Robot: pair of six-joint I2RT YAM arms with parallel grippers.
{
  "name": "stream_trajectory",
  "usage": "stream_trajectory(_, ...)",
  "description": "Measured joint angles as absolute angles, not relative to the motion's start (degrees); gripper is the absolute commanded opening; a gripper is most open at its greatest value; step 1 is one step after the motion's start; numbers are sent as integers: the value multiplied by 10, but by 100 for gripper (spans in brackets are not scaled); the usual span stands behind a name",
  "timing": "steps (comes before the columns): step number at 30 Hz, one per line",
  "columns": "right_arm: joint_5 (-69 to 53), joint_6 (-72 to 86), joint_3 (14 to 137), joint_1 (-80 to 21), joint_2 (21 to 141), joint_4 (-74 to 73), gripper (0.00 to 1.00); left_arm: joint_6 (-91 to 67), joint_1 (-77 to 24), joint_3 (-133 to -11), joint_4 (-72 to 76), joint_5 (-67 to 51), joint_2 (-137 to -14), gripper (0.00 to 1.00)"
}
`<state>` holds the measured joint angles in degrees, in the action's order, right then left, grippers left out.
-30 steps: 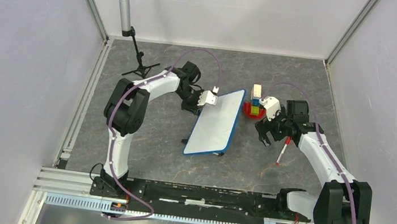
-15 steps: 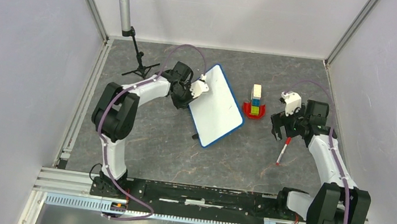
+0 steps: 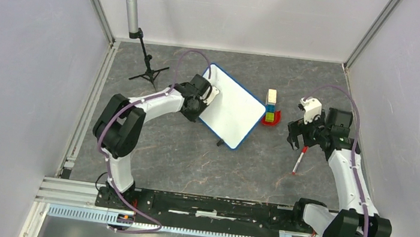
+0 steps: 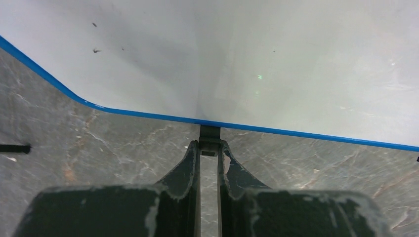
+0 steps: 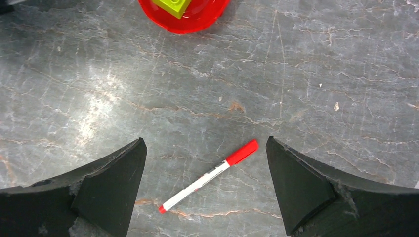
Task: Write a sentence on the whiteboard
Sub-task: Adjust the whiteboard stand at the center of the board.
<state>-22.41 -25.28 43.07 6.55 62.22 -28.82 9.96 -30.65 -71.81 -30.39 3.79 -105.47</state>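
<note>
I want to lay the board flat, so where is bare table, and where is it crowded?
Bare: the table between the whiteboard, the marker and the base rail. Crowded: between the whiteboard and the block stack, and under the right gripper.

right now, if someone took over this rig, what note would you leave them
Left end effector: shut on the whiteboard at its blue rim, board angled diagonally at rear centre.
Right end effector: open, empty, hovering over the red marker, which lies on the table right of the board.
Done: board gripped. No sentence visible; the face is blank.
Left: pick up the marker, uncap if needed, write the sentence.
</note>
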Motion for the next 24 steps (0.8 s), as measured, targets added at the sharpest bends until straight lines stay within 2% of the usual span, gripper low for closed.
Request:
stream_trajectory(9,-249,-251,446,65,572,-326,98,-46,-367,-709,-309,80,-1055,3)
stream_trajectory(19,-267,-256,451,65,561,-361,97,-117,-452,-729,-311,39,-1065,44)
stream_trajectory(24,-267,-258,451,65,561,-370,98,-143,-468,-743,-295,-4,-1073,48)
